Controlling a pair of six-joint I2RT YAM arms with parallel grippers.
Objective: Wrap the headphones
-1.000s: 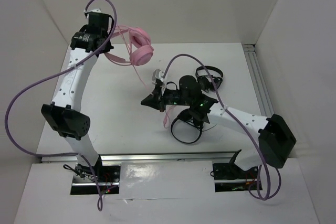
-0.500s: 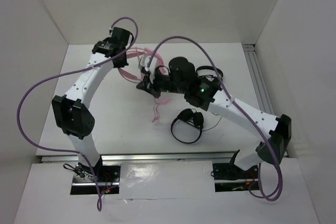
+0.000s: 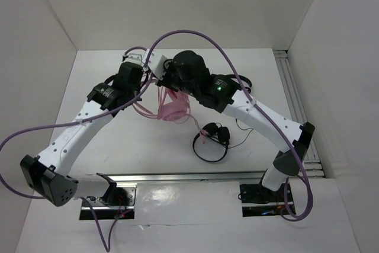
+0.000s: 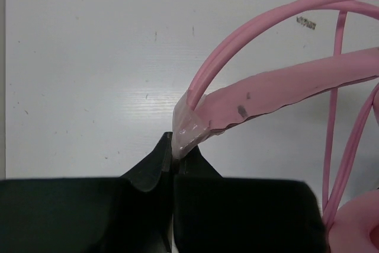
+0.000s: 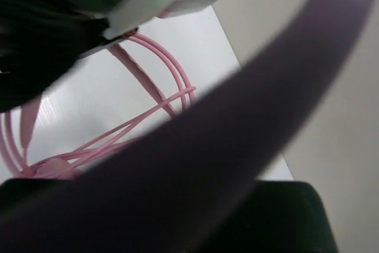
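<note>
Nearest me, a black headset (image 3: 209,146) lies on the table (image 3: 148,146), at four o'clock from the headphones (image 3: 173,109) hanging mid-table. My left gripper (image 4: 173,157) is clenched on their headband end. Right gripper (image 3: 163,82), at twelve o'clock: a purple cable (image 5: 237,134) blocks my view, so I can't tell.

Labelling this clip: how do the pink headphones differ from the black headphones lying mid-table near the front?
The pink headphones are larger than the black headphones. The pink pair is clamped at its headband by the left hand; the black pair lies loose on the table, untouched. Both have curved headbands.
</note>
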